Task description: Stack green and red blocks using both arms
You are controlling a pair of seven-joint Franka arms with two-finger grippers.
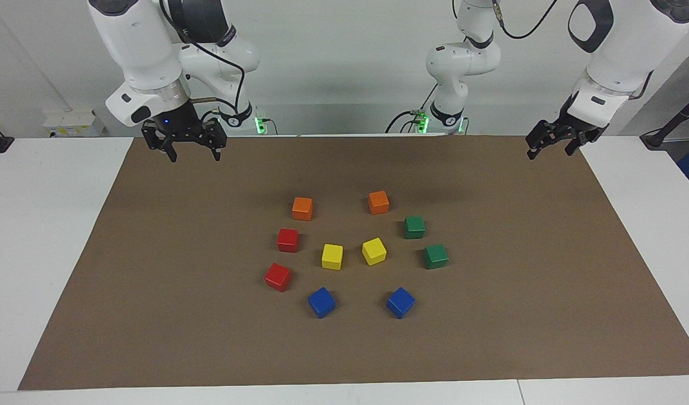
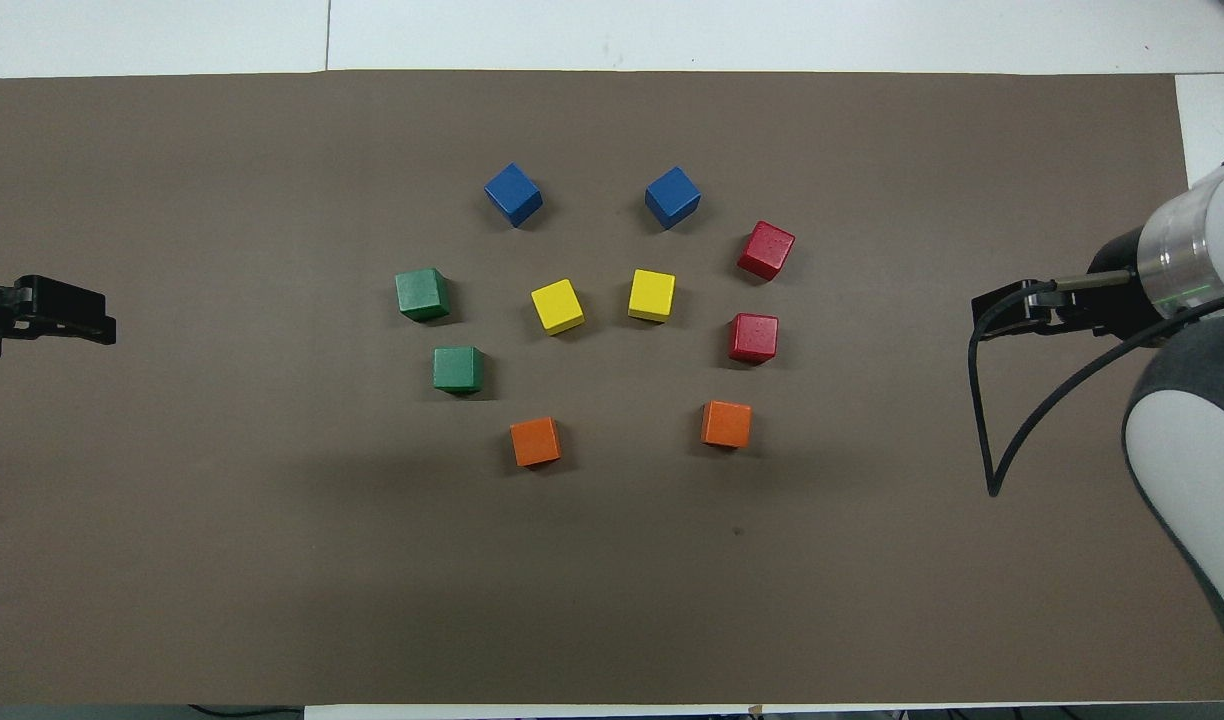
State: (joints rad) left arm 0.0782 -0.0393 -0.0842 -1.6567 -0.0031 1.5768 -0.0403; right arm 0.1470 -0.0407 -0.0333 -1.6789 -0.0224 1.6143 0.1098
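The likeliest trouble from here is a wrong pick or a nudge: the two small matte dark green cubes [image 1: 414, 226] [image 1: 435, 256] lie close together in the middle of the brown paper mat [image 1: 153, 315], on the side toward the left arm's end of the table, and the two matte bright red cubes [image 1: 287, 239] [image 1: 278, 276] lie toward the right arm's end, with the pair of yellow cubes [image 1: 332, 256] [image 1: 374, 251] between them, two orange cubes [image 1: 302, 208] [image 1: 378, 202] nearer the robots and two blue cubes [image 1: 321, 302] [image 1: 400, 302] farther out. A descending finger could clip a neighbour, and several cubes lie turned at an angle, so a misaligned grip might twist one. If both arms reach in together, they could crowd each other. Nothing is stacked yet. The black left gripper [image 1: 550, 145] hangs straight down over the mat's corner nearest its base, fingers spread and empty. The black right gripper [image 1: 193, 153] hangs pointing straight down over the mat's right side, also spread and empty.
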